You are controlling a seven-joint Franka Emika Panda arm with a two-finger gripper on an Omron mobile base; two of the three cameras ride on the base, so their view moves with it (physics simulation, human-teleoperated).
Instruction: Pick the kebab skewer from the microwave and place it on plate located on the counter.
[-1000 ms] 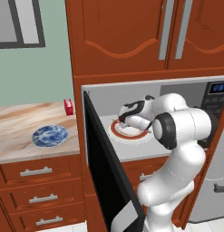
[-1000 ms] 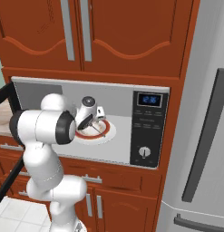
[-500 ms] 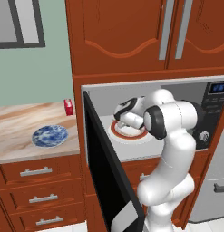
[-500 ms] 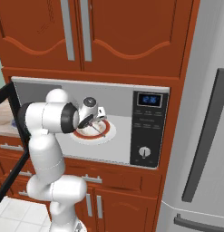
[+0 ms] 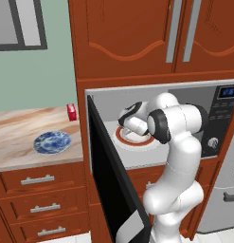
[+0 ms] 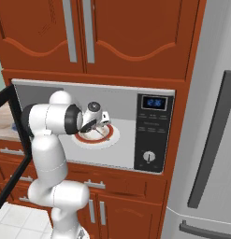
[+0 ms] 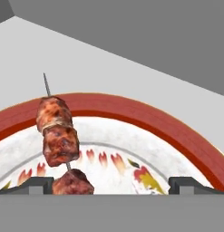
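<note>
Hand view: brown-red chunked kebab skewer (image 7: 58, 136) lies on white, red-rimmed plate (image 7: 177, 136) inside grey microwave (image 6: 149, 100).
Pincer: gripper (image 7: 111, 185) spread wide, empty.
Risk: skewer sits off-centre left; closing may clip it sideways.

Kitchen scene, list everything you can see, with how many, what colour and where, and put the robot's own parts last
microwave: one, grey with dark panel, built in under the cabinets, door open
white plate: one, orange-red rim, inside the microwave
kebab skewer: one, brownish-red chunks, lying on the white plate
blue plate: one, blue and white, on the counter
counter: one, beige marbled, left of the microwave
red box: one, at the counter's back
cabinets: red-brown, above
fridge: one, grey, right
gripper: one, open, over the white plate beside the skewer
</note>
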